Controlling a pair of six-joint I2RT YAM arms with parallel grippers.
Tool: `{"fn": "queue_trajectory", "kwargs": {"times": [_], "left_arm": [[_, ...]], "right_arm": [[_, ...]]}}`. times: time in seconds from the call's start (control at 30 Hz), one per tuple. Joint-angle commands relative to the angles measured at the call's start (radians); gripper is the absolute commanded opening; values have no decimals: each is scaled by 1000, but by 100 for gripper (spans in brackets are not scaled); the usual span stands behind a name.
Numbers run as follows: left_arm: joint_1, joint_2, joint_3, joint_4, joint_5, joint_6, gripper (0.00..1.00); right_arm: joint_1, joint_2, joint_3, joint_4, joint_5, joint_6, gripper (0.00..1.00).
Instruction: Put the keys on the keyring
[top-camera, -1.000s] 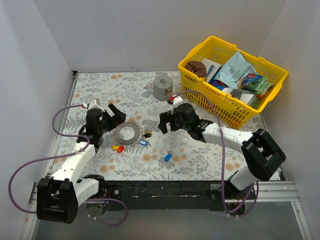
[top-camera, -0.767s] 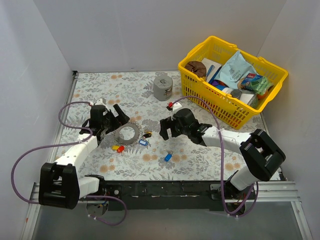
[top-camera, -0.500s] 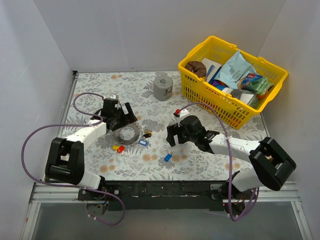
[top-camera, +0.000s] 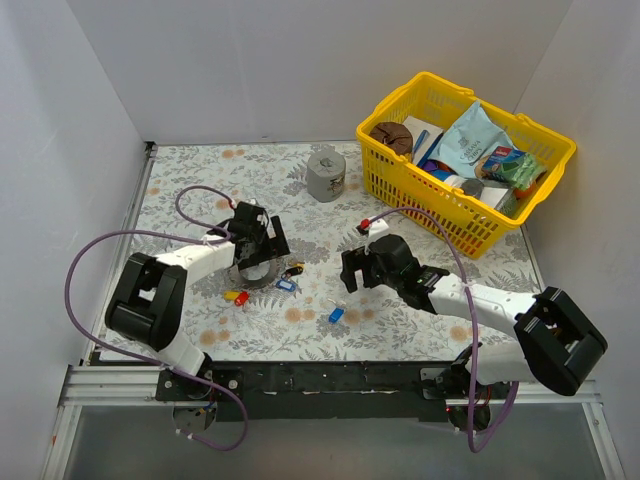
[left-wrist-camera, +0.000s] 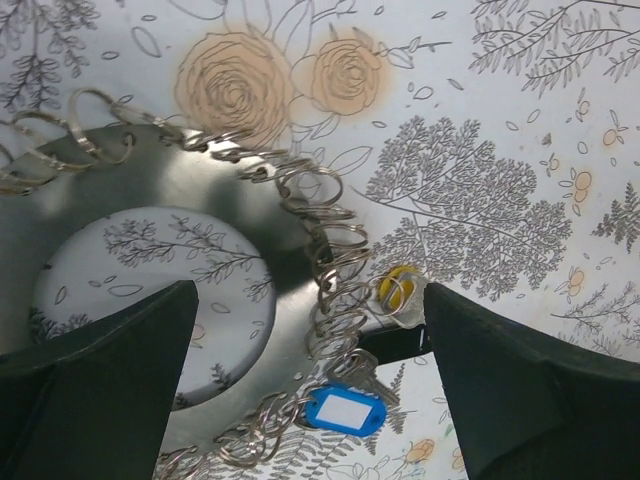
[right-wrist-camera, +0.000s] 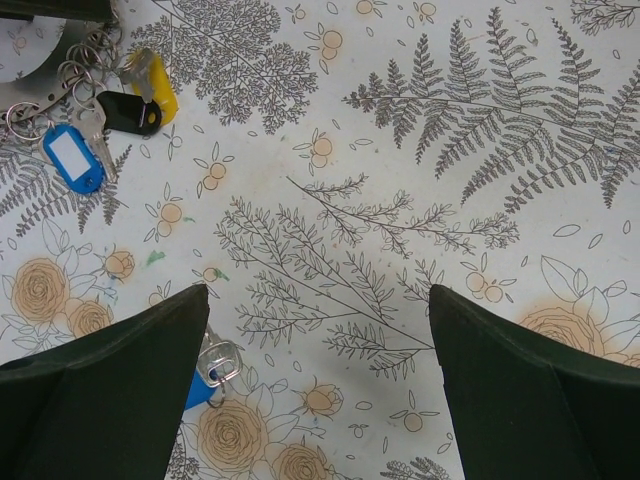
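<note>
The grey keyring (top-camera: 257, 270) lies flat on the floral table, edged with small wire rings. In the left wrist view the keyring (left-wrist-camera: 250, 215) fills the left side. My left gripper (top-camera: 256, 240) is open right above it, empty (left-wrist-camera: 308, 292). Beside the ring lie a blue key (left-wrist-camera: 345, 411), a dark key (left-wrist-camera: 395, 343) and a yellow key (left-wrist-camera: 396, 286). A red key (top-camera: 241, 297) and a yellow key (top-camera: 230, 294) lie left of them. My right gripper (top-camera: 350, 272) is open and empty (right-wrist-camera: 315, 300). A loose blue key (top-camera: 336, 315) lies by its left finger (right-wrist-camera: 100, 390).
A grey can (top-camera: 325, 175) stands at the back middle. A yellow basket (top-camera: 400, 105) full of packets stands at the back right. White walls close in the table on the left, back and right.
My left gripper has moved right, from beside the keyring to right over it. My right gripper has moved right and nearer, away from the ring towards the loose blue key.
</note>
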Motion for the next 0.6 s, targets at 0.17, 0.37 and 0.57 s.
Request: {"fn": "queue_trajectory", "kwargs": {"times": [0.17,0.37,0.57], "left_arm": [[-88,104,42,29,48,-26,93],[-118,106,28,112,137,-57,94],[-120,-10,47,87,27,-57,98]], "right_arm": [[-3,-34,-5,1,30,5,98],[-3,-53,-15,-1,36,5,98],[-3,-49,6,-21,42,-2,98]]}}
